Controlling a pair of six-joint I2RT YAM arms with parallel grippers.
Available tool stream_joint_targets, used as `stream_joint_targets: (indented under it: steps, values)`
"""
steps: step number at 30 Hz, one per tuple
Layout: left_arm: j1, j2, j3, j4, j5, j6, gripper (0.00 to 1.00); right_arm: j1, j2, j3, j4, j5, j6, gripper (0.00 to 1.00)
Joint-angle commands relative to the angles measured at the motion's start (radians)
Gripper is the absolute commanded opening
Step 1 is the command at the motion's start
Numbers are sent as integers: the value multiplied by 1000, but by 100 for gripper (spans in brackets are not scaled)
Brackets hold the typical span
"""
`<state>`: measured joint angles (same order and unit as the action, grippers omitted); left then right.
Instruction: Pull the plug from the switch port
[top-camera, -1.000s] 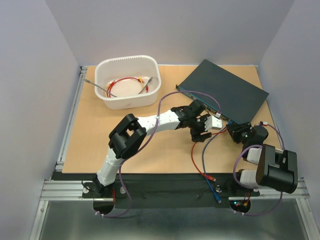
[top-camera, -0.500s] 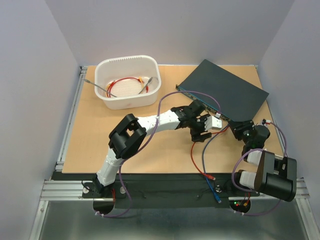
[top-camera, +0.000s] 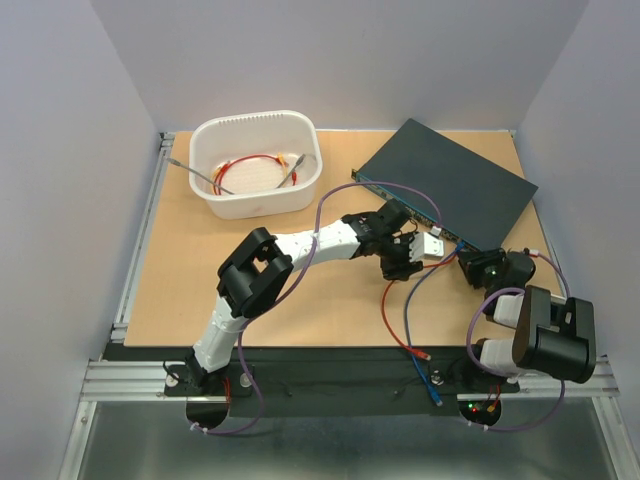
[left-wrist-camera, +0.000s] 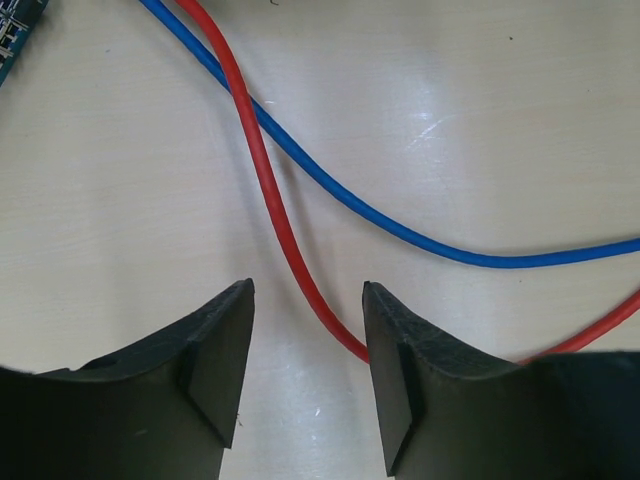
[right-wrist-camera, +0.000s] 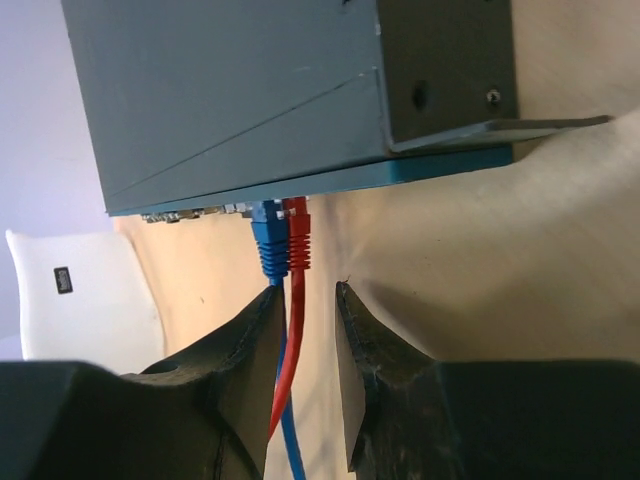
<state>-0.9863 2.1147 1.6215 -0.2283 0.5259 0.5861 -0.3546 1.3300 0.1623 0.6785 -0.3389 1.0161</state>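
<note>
Straight ahead of right jaws: red plug (right-wrist-camera: 298, 235), touching blue plug (right-wrist-camera: 269, 240), seated in switch (right-wrist-camera: 250, 90) edge; cable axis running back between jaws, open, empty. Right arm nearer; left jaws open, empty, over red cable (left-wrist-camera: 262, 170).

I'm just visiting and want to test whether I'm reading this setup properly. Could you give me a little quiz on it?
1. True or false: a blue plug and a red plug sit side by side in the switch.
2. The right gripper is: A) shut on the red plug; B) open, close to the plugs; C) inside a tub.
3. Fill in: the ___ cable runs between the left gripper's open fingers.
Key: 1 true; 2 B; 3 red.
</note>
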Motion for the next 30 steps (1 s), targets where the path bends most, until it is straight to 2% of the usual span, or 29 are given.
stream_joint_targets:
  steps: [1, 9, 15, 22, 24, 25, 26, 27, 30]
  values:
    - [-8, 4, 32, 7, 48, 0, 56, -9, 9, 5, 33, 47, 3, 34]
    - [-29, 22, 6, 27, 59, -9, 54, -11, 78, 11, 58, 84, 25, 33]
    - [-31, 42, 14, 50, 59, -28, 54, -12, 161, 10, 194, 38, 45, 33]
    - [-46, 53, 24, 38, 98, -51, 33, -14, 89, -50, 213, 75, 67, 30]
    - [-48, 53, 29, 24, 120, -63, 31, -15, 37, -79, 208, 84, 78, 30]
    - [-49, 51, 31, 21, 124, -65, 24, -18, 20, -89, 202, 96, 91, 30]
    - [-54, 51, 31, 21, 128, -66, 21, -18, 2, -96, 187, 103, 95, 30]
    - [-58, 53, 31, 15, 131, -66, 9, -18, -27, -104, 178, 103, 90, 30]
    - [-67, 60, 28, 17, 129, -68, 0, -18, -69, -84, 155, 65, 49, 31]
